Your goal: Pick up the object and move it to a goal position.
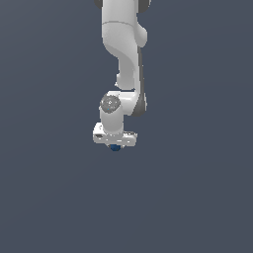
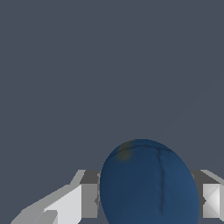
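White arm (image 1: pixel 123 54) reaching down from the top of the exterior view, wrist pointed straight down over a plain slate-grey tabletop (image 1: pixel 49 197); pincer (image 1: pixel 115 145) at its lowest end, near the middle of that view; small dark blue ball (image 1: pixel 115 147) peeking out just under the white pincer body, mostly hidden by it; impossible to tell from there whether resting on the tabletop or lifted clear. In the wrist view, same ball (image 2: pixel 148 186) filling the space between the two fingers (image 2: pixel 89 199), grey pads pressed against it on either side; pincer (image 2: pixel 146 201) closed down to the ball's width and gripping it; faint dark seam running down the ball's face, small brownish smudge near its upper edge; bare grey surface (image 2: pixel 109 65) beyond.
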`<state>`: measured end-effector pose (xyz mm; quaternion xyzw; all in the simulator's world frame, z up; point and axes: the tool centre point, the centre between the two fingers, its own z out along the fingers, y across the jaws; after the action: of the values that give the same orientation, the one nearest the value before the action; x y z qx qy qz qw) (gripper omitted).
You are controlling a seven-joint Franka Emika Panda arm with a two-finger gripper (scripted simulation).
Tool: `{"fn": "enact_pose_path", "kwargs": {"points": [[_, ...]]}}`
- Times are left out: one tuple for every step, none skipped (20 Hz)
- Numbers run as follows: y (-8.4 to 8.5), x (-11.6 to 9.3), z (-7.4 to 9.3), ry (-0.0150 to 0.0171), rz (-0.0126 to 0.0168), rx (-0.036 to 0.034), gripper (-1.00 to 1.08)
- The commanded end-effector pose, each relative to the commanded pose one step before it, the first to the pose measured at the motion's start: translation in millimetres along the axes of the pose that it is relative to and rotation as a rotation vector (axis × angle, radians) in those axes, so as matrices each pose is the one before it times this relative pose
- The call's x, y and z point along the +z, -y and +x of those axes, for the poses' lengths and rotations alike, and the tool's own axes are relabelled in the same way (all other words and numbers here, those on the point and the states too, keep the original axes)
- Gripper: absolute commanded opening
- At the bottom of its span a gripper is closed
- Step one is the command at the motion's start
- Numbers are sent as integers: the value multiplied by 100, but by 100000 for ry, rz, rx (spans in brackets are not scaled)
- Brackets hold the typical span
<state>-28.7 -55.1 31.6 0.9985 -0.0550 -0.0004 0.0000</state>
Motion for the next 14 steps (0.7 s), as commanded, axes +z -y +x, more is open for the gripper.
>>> {"fn": "enact_pose_path", "kwargs": {"points": [[5, 64, 35, -65, 0, -10, -100], [0, 0, 0, 0, 0, 0, -100], [0, 0, 0, 0, 0, 0, -100], [0, 0, 0, 0, 0, 0, -100], [0, 0, 0, 0, 0, 0, -100], [0, 0, 0, 0, 0, 0, -100], [0, 0, 0, 0, 0, 0, -100], [0, 0, 0, 0, 0, 0, -100], [-15, -64, 9, -59, 14, 34, -100], [21, -33, 5, 0, 0, 0, -100], [62, -98, 16, 0, 0, 0, -100], [104, -164, 26, 0, 0, 0, -100], [145, -229, 36, 0, 0, 0, -100], [185, -293, 47, 0, 0, 0, -100]]}}
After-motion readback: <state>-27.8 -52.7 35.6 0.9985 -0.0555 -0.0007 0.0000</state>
